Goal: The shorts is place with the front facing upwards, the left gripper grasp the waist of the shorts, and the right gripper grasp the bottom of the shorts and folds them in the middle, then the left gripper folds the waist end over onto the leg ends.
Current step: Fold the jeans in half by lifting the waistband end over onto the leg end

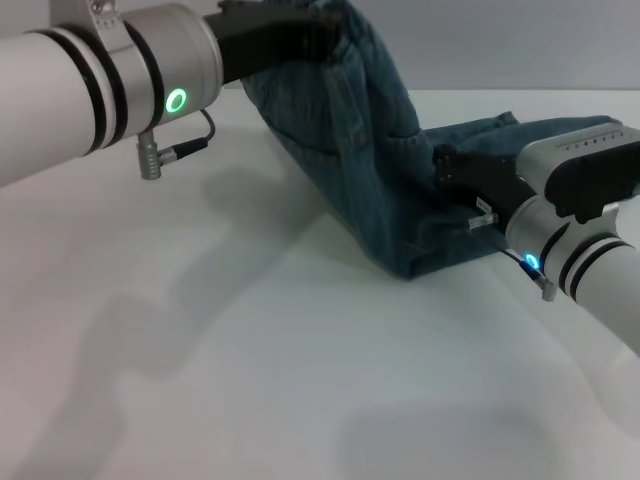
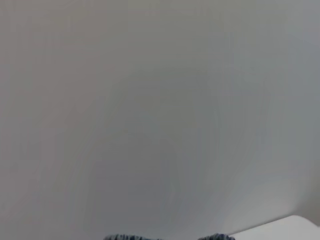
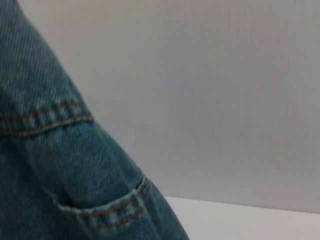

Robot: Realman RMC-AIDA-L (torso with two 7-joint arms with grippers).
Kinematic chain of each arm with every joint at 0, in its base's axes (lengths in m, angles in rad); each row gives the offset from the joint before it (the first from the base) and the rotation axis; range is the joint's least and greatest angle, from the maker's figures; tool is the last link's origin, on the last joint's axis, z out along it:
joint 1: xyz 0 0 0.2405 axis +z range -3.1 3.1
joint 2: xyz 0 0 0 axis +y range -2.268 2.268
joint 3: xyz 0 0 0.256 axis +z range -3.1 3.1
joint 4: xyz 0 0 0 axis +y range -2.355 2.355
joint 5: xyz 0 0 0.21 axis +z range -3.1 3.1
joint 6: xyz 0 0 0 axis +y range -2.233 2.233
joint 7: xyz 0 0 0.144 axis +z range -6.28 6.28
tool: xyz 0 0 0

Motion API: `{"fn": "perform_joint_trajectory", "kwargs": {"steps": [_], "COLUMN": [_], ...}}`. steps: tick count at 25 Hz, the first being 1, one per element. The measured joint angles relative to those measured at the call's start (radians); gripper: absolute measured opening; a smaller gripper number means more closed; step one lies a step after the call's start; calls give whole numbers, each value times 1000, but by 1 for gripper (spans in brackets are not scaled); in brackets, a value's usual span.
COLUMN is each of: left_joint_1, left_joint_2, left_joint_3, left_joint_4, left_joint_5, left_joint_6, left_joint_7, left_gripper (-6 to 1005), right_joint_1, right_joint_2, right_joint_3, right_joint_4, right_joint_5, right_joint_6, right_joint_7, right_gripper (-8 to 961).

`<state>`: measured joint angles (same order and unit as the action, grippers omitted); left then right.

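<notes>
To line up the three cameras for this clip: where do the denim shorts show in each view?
Head view: the shorts hang from the left gripper at upper centre, draping down to the right gripper by the table.
Left wrist view: only a thin denim sliver at the bottom edge.
Right wrist view: shorts fill the left side, pocket stitching visible.
Shared landmark: the white table edge below the plain wall.

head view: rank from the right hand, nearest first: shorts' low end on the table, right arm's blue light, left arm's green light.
1. Low end of the shorts, against the right hand.
2. Blue light, just behind on its arm.
3. Green light, far across, upper left.
</notes>
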<state>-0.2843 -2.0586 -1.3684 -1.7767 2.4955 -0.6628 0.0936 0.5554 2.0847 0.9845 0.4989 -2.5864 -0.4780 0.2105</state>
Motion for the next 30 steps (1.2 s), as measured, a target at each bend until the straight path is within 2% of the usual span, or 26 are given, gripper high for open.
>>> {"fn": "perform_joint_trajectory", "kwargs": {"steps": [9, 18, 24, 27, 30], "left_joint_1": [-13, -32, -37, -37, -32], "left_joint_2": [0, 0, 0, -1, -1], "left_joint_3": [0, 2, 2, 2, -1], "left_joint_4": [-21, -21, -13, -12, -12], "left_joint_5": [-1, -1, -1, -1, -1], "left_joint_6": [3, 8, 11, 12, 12], "left_joint_7": [0, 0, 0, 0, 0], "left_gripper": [135, 135, 135, 134, 134], "right_joint_1": [16, 73, 95, 83, 35], "right_joint_2": [0, 0, 1, 2, -2], "right_joint_3": [-5, -111, -140, -129, -78], "right_joint_4": [1, 14, 29, 26, 28], "right_joint_5": [0, 0, 0, 0, -1], "right_joint_6": [19, 21, 21, 19, 8], "right_joint_7": [4, 86, 96, 99, 87], "right_gripper": [-2, -2, -2, -2, -2]}}
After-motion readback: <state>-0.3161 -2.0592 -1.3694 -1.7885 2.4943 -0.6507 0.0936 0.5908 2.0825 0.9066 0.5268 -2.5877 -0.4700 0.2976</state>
